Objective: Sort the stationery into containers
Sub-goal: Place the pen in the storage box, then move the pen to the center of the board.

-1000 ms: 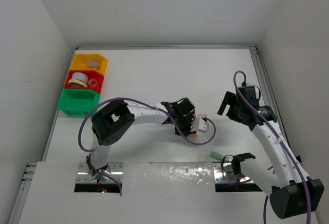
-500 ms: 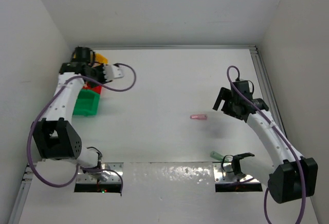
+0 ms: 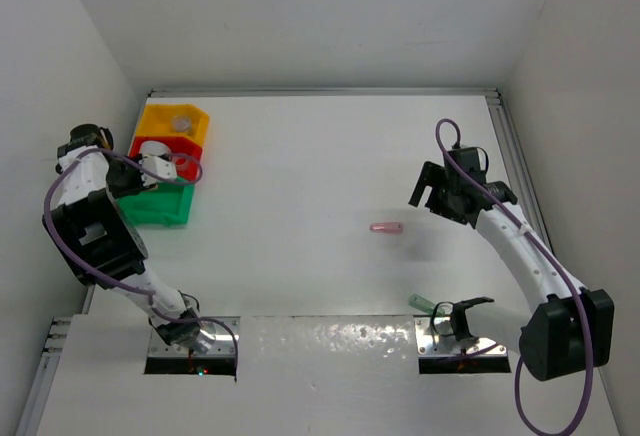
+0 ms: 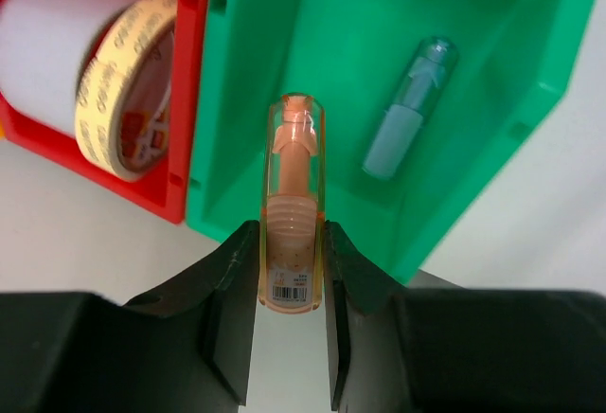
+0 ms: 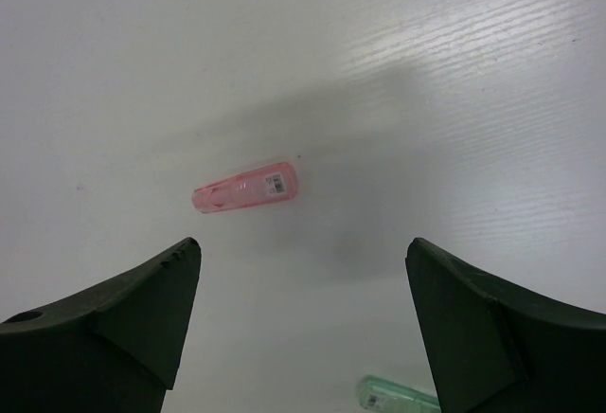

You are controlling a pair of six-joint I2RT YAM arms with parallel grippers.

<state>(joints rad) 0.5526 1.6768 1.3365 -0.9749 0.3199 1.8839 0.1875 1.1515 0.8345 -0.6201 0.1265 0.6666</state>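
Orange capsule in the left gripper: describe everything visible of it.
The orange capsule is clear orange-tinted plastic with a peach insert, ribbed low down, and a barcode label at its near end. The left gripper pinches its lower half from both sides, its tip reaching over the near wall of the green bin.

The green bin and red bin are showing smooth, glossy moulded plastic. The orange capsule and pink capsule are looking like clear tinted plastic with small paper labels, and the blue capsule is looking duller and frosted. The beige tape is showing a papery, printed matt edge beside a smooth white roll, the left gripper and right gripper are appearing as matt black plastic, and the table is reading as matt white with fine streaks while the plate at its near edge is glinting like bare metal.
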